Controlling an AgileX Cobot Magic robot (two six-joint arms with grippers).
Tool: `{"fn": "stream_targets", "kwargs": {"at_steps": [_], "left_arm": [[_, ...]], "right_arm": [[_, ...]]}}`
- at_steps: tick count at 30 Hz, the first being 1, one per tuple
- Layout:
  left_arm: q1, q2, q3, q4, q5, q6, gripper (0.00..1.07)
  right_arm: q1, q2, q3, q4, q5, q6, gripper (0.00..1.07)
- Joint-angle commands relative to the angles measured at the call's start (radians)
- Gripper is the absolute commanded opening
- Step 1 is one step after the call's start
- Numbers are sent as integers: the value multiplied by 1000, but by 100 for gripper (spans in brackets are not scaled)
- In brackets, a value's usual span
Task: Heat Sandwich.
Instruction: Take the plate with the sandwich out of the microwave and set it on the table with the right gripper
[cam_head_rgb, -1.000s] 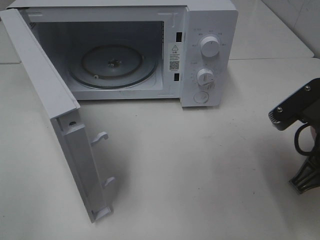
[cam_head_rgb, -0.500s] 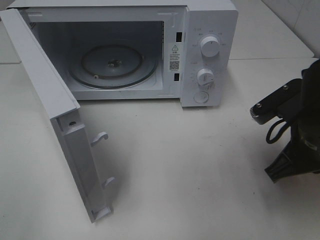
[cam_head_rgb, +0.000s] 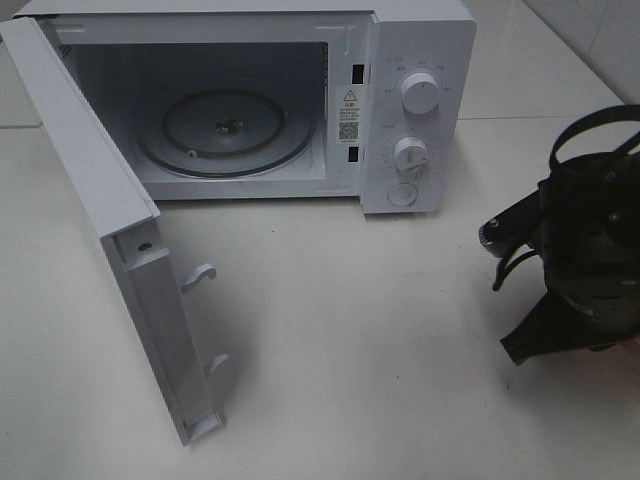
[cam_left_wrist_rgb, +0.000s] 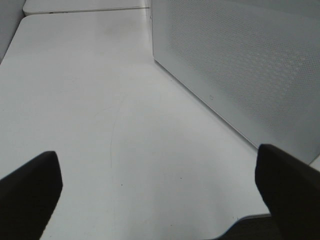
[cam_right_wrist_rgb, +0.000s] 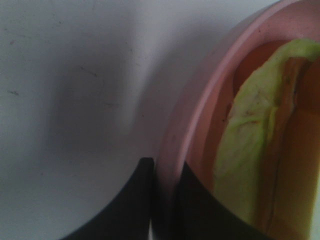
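A: Where is the sandwich (cam_right_wrist_rgb: 250, 145)?

B: On its pink plate (cam_right_wrist_rgb: 200, 120), at the far right of the scene. Only the right wrist view shows it: pale yellow-green filling, tan-orange crust beside that. In the high view the right arm (cam_head_rgb: 580, 250) covers the food and most of the plate.

A: And the right tool (cam_right_wrist_rgb: 162, 200)?

B: Clenched on the plate's rim. One dark finger sits outside the lip, the other inside, with the pink edge pinched between them.

A: So how far along, in your judgement?

B: Early to middle. The microwave (cam_head_rgb: 420, 60) door (cam_head_rgb: 100, 220) already swings wide open to the left, and the glass turntable (cam_head_rgb: 225, 130) inside is bare. The plate is gripped, but well apart from the cavity. What remains, I'd say, is carrying it left and farther back, setting it on the turntable, letting go, shutting the door and turning the knobs (cam_head_rgb: 418, 95).

A: Which way does the sandwich point?

B: Hard to say. The wrist view is too close: the filling's edge and the crust run as a band roughly away from the tool's fingers, along the plate's inside. It looks flat on the plate, but its long axis across the surface (cam_head_rgb: 350, 330) I cannot tell.

A: The left tool (cam_left_wrist_rgb: 160, 195)?

B: Released, jaws spread wide, grasping nothing, hanging over bare surface beside the perforated side of the microwave.
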Motion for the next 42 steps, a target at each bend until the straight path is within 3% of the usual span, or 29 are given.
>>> {"fn": "stream_targets", "kwargs": {"at_steps": [1,26,30,35,36,42], "left_arm": [[-1,-5,-1,-2,-11,-6,98],[-1,-5,-1,-2,-11,-6,98],[-1,-5,-1,-2,-11,-6,98],[-1,-5,-1,-2,-11,-6,98],[-1,-5,-1,-2,-11,-6,98],[-1,-5,-1,-2,-11,-6,98]], "right_arm": [[-1,32,-4,-59,-3,44,5],[-152,201,-4,-154,-118,92,9],[-152,201,-4,-152,-139,88,15],[-152,200,-4,-142,-143,83,31],[-151,198,-4,-137,-141,79,40],[-151,152,-4,-102,-142,29,57]]}}
